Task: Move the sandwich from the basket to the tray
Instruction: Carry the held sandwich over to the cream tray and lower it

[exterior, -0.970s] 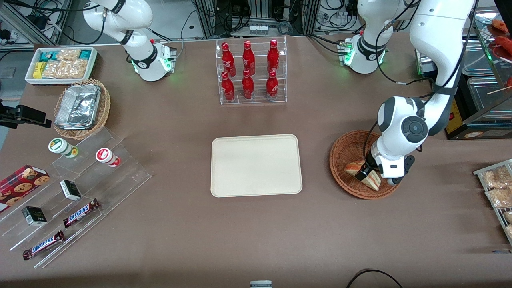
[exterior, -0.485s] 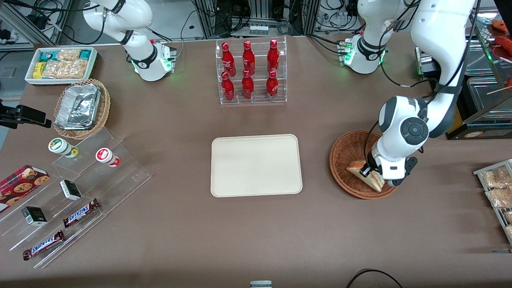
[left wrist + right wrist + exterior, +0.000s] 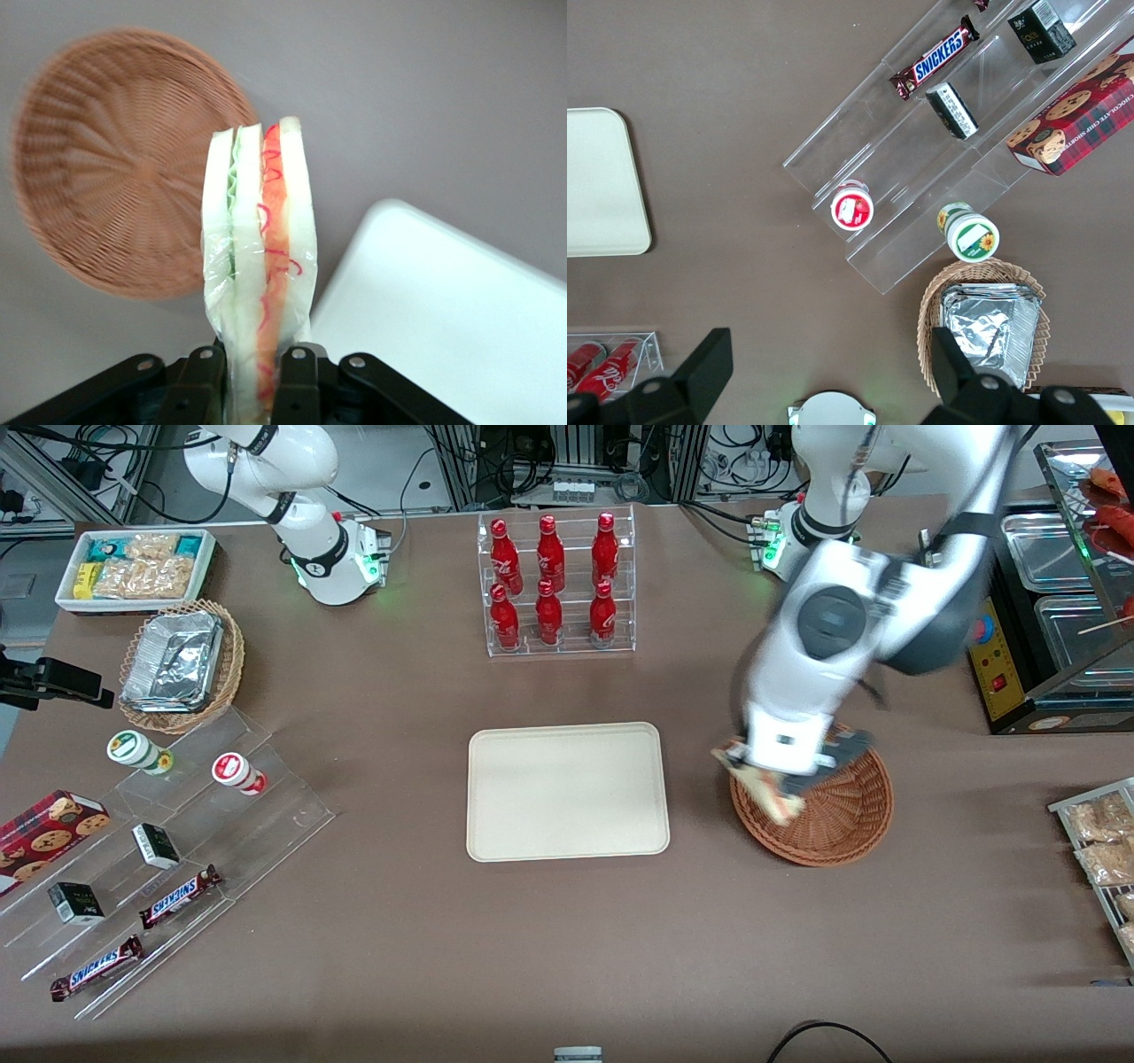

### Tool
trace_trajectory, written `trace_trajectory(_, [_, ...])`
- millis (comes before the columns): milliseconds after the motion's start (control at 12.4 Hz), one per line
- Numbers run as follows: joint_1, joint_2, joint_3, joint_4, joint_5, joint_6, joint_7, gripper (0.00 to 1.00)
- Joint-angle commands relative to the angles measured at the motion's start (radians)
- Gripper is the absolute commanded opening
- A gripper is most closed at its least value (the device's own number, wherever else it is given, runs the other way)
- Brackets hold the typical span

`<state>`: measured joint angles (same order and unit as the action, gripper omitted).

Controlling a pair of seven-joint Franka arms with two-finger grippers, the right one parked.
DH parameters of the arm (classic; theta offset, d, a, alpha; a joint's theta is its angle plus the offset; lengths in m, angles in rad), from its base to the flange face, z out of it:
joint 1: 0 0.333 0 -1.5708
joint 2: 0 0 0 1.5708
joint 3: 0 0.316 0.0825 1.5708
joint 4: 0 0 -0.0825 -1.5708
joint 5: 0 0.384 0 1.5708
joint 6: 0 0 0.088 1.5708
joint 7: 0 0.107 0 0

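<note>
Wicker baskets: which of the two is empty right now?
The reddish-brown basket beside the tray; its sandwich is lifted out in the gripper. The tan basket holds foil containers.

"SNICKERS" reads on two bars (image 3: 180, 896) (image 3: 96, 968) on the clear stepped stand (image 3: 266, 815); one (image 3: 936, 56) shows in the right wrist view. The red cookie box (image 3: 1072, 124) reads "CHOCOLATE CHIP".

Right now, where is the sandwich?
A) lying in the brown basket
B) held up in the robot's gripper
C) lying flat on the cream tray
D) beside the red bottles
B: the gripper is shut on the sandwich, lifted above the empty basket, not yet over the tray.
</note>
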<state>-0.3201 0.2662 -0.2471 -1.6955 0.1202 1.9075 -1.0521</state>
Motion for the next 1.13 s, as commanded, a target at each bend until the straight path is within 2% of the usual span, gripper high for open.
trace_trajectory(0, [-0.138,0.148,0.006,0.152,0.021,-0.005,-0.006,0.00])
trace_trajectory(162, [-0.241,0.258,0.006,0.241,0.012,0.014,0.001,0.00])
trace_trajectory(242, [-0.275,0.296,0.006,0.256,0.013,0.087,0.016,0.00])
trace_trajectory(404, [-0.312,0.326,0.006,0.255,0.013,0.171,0.136,0.00])
trace_trajectory(566, [-0.327,0.366,0.006,0.255,0.012,0.174,0.266,0.00])
trace_trajectory(1051, [-0.349,0.482,0.008,0.260,0.022,0.235,0.270,0.00])
